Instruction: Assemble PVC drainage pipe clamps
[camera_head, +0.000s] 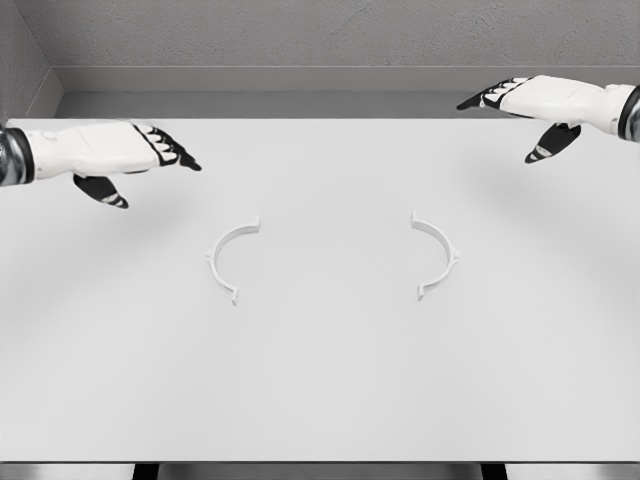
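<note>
Two white half-ring clamp pieces lie flat on the white table. The left clamp half curves open toward the right; the right clamp half curves open toward the left, and a wide gap separates them. My left hand hovers above the table's left side, up and left of the left half, fingers stretched out and holding nothing. My right hand hovers at the far right near the back edge, well above and right of the right half, fingers also extended and empty.
A grey wall runs behind the table's back edge. The table's front edge shows along the bottom, with dark legs beneath.
</note>
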